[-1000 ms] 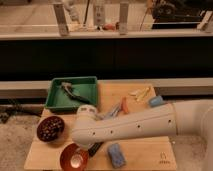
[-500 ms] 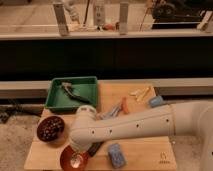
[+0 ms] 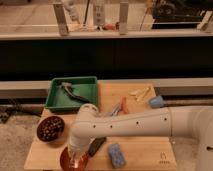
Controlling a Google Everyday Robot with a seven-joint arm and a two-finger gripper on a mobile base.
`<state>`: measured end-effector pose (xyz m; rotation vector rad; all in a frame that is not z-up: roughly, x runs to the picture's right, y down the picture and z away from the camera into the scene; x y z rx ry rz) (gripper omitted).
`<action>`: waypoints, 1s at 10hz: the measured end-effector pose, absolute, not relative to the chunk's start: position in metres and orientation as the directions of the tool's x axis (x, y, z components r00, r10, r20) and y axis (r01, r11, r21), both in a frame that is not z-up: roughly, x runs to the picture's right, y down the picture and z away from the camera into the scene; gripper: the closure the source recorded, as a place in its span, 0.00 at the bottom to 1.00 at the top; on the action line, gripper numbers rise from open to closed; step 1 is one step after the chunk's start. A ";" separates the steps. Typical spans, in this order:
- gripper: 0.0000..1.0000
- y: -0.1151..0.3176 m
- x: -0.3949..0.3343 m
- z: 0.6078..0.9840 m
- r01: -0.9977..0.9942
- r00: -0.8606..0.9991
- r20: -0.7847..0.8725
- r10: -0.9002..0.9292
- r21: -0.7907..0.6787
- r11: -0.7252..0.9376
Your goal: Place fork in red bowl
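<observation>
wooden worktop (image 3: 145, 150) below a dark wall, bearing a green tray (image 3: 72, 79), a maroon bowl (image 3: 50, 128) and a blue sponge (image 3: 117, 155). the arm (image 3: 130, 122) bends downward so that the end effector (image 3: 75, 156) hangs directly over the red bowl (image 3: 63, 161) at the front edge, apparently to release the fork there. the wrist hides the fork, so whether the end effector, which is shut, is holding it cannot be told. the bowl is cut off by the lower edge.

Behind your wooden table (image 3: 145, 150) runs a dark wall (image 3: 150, 57) (pale ledge (image 3: 20, 86) at its foot); grey floor (image 3: 15, 135) lies to its left, the gripper (image 3: 76, 159) over its front-left corner.
</observation>
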<state>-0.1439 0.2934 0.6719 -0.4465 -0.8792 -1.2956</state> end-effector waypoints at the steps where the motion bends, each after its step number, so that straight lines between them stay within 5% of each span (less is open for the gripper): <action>1: 0.96 0.296 -0.144 0.672 0.951 0.004 0.776 -0.631 0.192 0.242; 8: 0.27 0.300 -0.140 0.677 0.961 -0.002 0.759 -0.651 0.181 0.209; 10: 0.20 0.302 -0.140 0.678 0.962 0.004 0.761 -0.648 0.174 0.210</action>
